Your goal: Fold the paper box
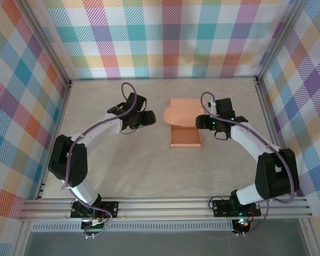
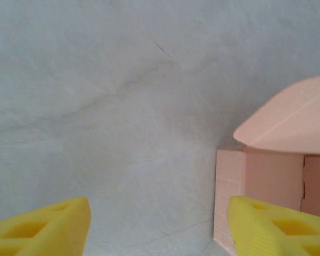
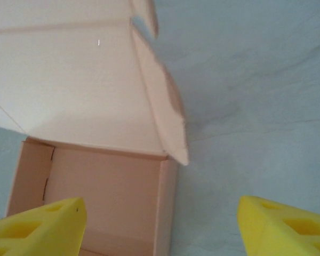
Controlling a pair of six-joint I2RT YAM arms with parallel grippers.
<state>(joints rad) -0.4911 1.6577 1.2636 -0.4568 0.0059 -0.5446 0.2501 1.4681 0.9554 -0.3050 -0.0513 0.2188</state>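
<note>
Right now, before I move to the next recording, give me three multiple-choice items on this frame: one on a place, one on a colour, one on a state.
1. Where does the paper box lie?
A) by the left arm's base
B) between the left gripper and the right gripper
C) against the far wall

2. What colour are the fingers?
A) yellow
B) black
C) blue

3. How is the box's lid?
A) shut flat
B) torn off
C) open, raised

Answers:
1 B: the top view shows the box mid-table between the two grippers.
2 A: both wrist views show yellow fingers.
3 C: the right wrist view looks into the box under its raised lid.
</note>
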